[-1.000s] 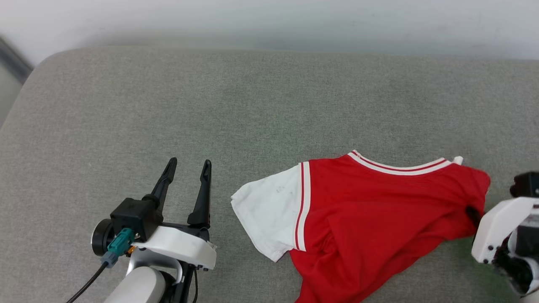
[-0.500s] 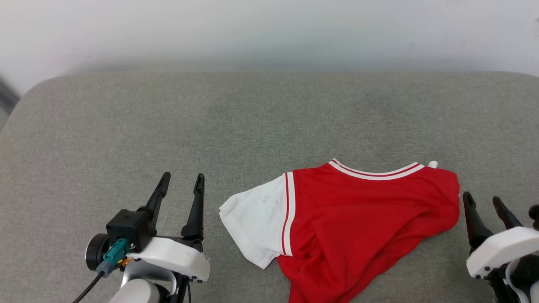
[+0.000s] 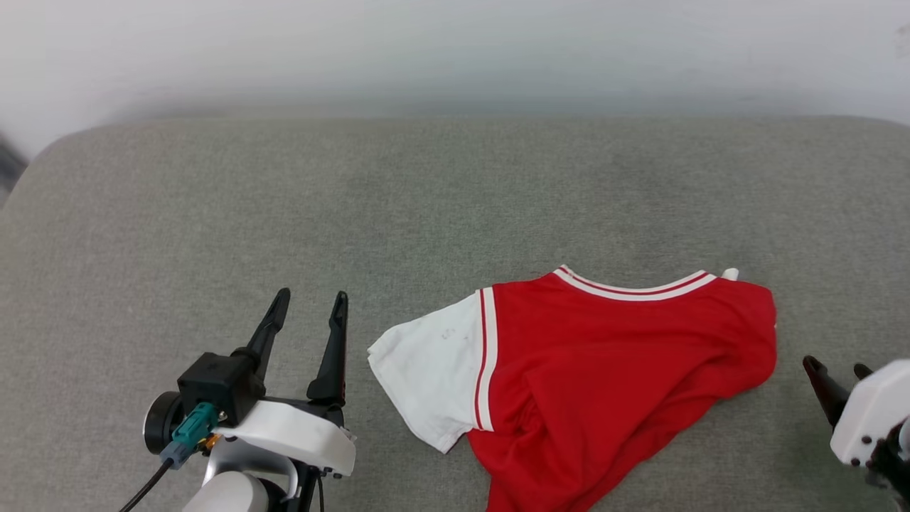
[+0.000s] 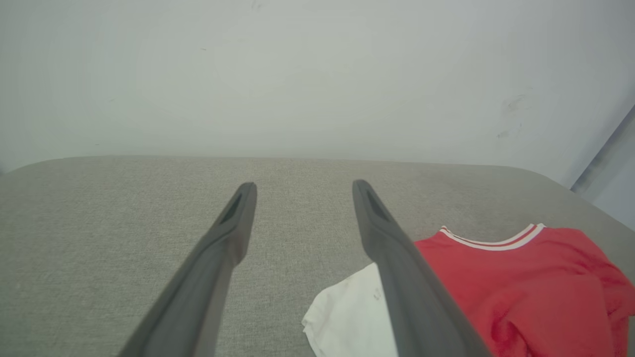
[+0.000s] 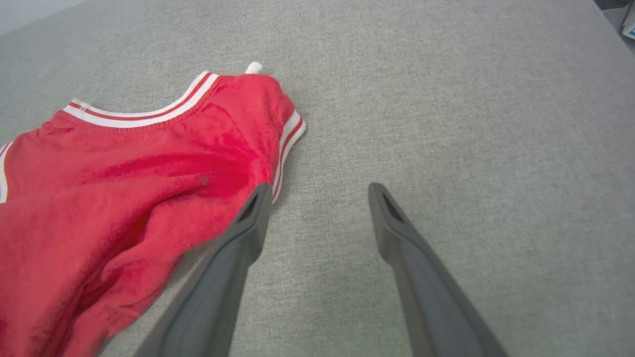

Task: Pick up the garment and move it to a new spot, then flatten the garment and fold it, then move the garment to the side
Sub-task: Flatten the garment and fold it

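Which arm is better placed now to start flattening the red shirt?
Probably the right: the right gripper stands open just beside the bunched edge of the garment. The left gripper, also open, sits farther from it.

Nothing can be read. Faint grey marks on the garment's [image 3: 604, 370] white sleeve [image 3: 426, 370] are too small to make out.
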Tool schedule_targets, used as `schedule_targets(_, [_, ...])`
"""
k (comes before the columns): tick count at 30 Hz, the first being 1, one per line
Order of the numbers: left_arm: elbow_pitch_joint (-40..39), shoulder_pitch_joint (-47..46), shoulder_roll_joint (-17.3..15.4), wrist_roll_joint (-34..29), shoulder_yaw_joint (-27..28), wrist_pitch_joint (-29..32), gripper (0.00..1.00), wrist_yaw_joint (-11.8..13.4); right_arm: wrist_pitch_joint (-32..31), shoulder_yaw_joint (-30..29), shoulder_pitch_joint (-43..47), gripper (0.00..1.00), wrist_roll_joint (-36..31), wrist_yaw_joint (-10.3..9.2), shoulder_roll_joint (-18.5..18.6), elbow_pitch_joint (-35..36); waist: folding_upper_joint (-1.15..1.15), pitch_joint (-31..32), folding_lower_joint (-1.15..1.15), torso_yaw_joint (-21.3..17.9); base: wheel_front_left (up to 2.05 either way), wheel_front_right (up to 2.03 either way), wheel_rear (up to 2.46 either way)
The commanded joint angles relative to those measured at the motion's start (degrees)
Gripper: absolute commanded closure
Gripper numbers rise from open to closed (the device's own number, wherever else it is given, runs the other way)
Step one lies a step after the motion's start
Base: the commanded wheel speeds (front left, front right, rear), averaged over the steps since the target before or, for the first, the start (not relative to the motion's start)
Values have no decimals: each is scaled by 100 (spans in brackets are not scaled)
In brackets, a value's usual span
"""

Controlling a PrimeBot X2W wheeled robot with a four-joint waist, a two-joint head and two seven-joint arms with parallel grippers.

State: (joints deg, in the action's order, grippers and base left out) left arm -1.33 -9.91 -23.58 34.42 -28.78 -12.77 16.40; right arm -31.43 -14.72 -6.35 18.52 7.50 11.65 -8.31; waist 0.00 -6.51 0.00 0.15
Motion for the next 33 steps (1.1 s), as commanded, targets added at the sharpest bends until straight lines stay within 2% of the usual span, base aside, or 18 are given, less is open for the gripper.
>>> schedule_targets(1, [-16, -84, -11, -38, 11, -13, 0, 9, -223, 45, -191, 0, 24, -2, 54, -45, 0, -113, 0, 76, 0, 0, 0])
schedule_targets(7, [-2, -240, 39, -89, -5, -57, 0, -25, -851, 222, -727, 0, 26, -3, 178, -446, 0, -451, 0, 283, 0, 0, 0])
schedule_targets(15, [129, -366, 133, -99, -17, -110, 0, -62, -864, 520, -1069, 0, 226, -2, 122, -1262, 0, -623, 0, 460, 0, 0, 0])
schedule_targets(16, [138, -367, 144, -100, -13, -115, 0, -60, -855, 557, -1072, 69, 263, -2, 113, -1304, 0, -615, 0, 466, 0, 0, 0])
schedule_targets(17, [146, -366, 149, -107, -8, -118, 0, -53, -842, 588, -1094, 100, 288, -2, 119, -1318, 0, -603, 0, 470, 0, 0, 0])
schedule_targets(24, [184, -355, 155, -131, -37, -146, 0, -70, -759, 810, -1415, 100, 217, -2, 200, -691, 0, -453, 0, 479, 0, 0, 0])
schedule_targets(28, [199, -369, 172, -131, -76, -147, 0, -73, -833, 1094, -1623, 100, 48, -2, 56, -268, 0, -415, 0, 493, 0, 0, 0])
schedule_targets(33, [230, -456, 240, -118, -161, -139, 0, -138, -865, 1605, -1893, 100, -78, -2, -233, -494, 0, -473, 0, 609, 0, 0, 0])
